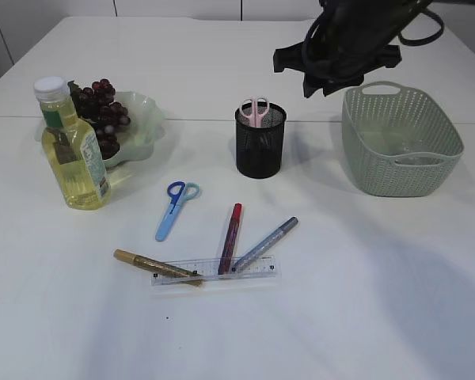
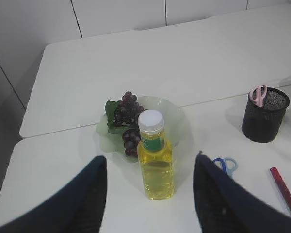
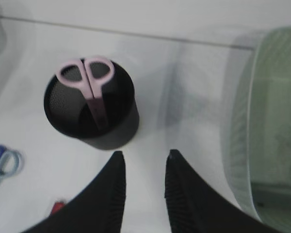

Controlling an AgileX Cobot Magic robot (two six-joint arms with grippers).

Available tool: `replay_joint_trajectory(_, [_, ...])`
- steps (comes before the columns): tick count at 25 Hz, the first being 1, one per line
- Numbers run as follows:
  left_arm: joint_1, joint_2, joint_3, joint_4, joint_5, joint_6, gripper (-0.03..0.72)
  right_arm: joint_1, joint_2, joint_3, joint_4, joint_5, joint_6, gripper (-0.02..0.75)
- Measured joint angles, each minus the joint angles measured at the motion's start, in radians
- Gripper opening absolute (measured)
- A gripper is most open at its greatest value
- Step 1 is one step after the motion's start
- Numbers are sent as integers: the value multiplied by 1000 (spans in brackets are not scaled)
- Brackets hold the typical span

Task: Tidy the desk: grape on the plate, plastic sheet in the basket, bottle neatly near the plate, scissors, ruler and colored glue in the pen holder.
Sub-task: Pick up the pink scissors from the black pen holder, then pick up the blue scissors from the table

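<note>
The yellow bottle [image 1: 73, 146] stands upright against the pale green plate [image 1: 146, 131], which holds the dark grape bunch [image 1: 101, 115]. Pink scissors [image 1: 255, 111] stand in the black mesh pen holder [image 1: 260, 150]. Blue scissors [image 1: 174, 207], a red glue pen [image 1: 230, 237], a silver-blue one [image 1: 265, 244], a gold one [image 1: 156, 267] and the clear ruler [image 1: 215, 273] lie on the table in front. A faint clear plastic sheet [image 1: 400, 149] seems to lie in the green basket [image 1: 364, 134]. My left gripper [image 2: 150, 162] hangs open well short of the bottle [image 2: 155, 165]. My right gripper [image 3: 144, 155] is open and empty, high between holder [image 3: 111, 131] and basket [image 3: 266, 121].
The glue pens overlap the ruler in one cluster near the table's front. A seam between two white tabletops runs behind the plate, holder and basket. My right arm [image 1: 340, 39] hangs over the back right.
</note>
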Motion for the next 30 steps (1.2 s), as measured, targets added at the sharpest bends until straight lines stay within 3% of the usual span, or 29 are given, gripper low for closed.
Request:
replay_joint_trajectory(4, [0, 0, 0, 0, 2, 0, 415, 0, -7, -95, 64, 279, -38, 241])
replay_joint_trajectory(8, [0, 0, 0, -25, 22, 0, 415, 0, -7, -200, 162, 450, -109, 241])
replay_joint_trajectory(17, [0, 0, 0, -56, 80, 11, 415, 2, -40, -258, 312, 485, -136, 243])
replay_joint_trajectory(24, [0, 4, -11, -90, 189, 86, 415, 2, -105, -258, 317, 489, -138, 279])
replay_joint_trajectory(30, [-10, 36, -94, -139, 246, 143, 415, 2, -164, -206, 298, 489, -138, 281])
